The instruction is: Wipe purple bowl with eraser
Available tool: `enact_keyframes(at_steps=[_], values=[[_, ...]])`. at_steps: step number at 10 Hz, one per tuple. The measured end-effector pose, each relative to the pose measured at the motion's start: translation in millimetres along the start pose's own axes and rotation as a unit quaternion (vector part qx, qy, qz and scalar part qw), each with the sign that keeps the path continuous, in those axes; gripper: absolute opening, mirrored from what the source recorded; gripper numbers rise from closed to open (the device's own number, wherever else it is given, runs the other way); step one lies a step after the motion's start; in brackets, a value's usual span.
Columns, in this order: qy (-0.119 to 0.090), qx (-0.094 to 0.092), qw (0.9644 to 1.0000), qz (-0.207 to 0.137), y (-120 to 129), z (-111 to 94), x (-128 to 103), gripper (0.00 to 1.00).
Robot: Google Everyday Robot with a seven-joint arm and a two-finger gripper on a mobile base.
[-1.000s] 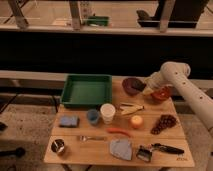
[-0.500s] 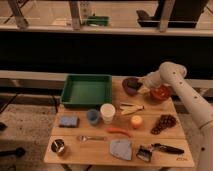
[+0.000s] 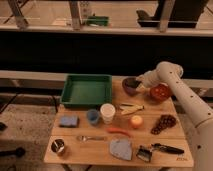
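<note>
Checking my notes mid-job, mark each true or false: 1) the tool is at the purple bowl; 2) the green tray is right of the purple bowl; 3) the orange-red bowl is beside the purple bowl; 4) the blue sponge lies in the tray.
1) True: the tool is at the purple bowl.
2) False: the green tray is left of it.
3) True: the orange-red bowl sits right of it.
4) False: the blue sponge lies on the table.

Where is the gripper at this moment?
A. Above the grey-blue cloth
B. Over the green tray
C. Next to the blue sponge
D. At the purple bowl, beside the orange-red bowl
D: the gripper is at the rim of the purple bowl near the table's back edge, with the orange-red bowl just to the bowl's right in the image.
</note>
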Motion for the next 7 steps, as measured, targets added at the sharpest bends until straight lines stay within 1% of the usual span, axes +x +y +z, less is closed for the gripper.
enact_keyframes(at_steps=[3, 4, 5, 7], values=[[0.018, -0.003, 0.9997, -0.016, -1.4, 16.0, 8.0, 0.00], [0.021, -0.004, 0.9996, -0.017, -2.0, 18.7, 11.9, 0.00], [0.024, -0.004, 0.9996, -0.016, -3.4, 21.0, 16.2, 0.00], [0.023, -0.005, 0.9996, -0.017, -10.8, 28.0, 16.3, 0.00]])
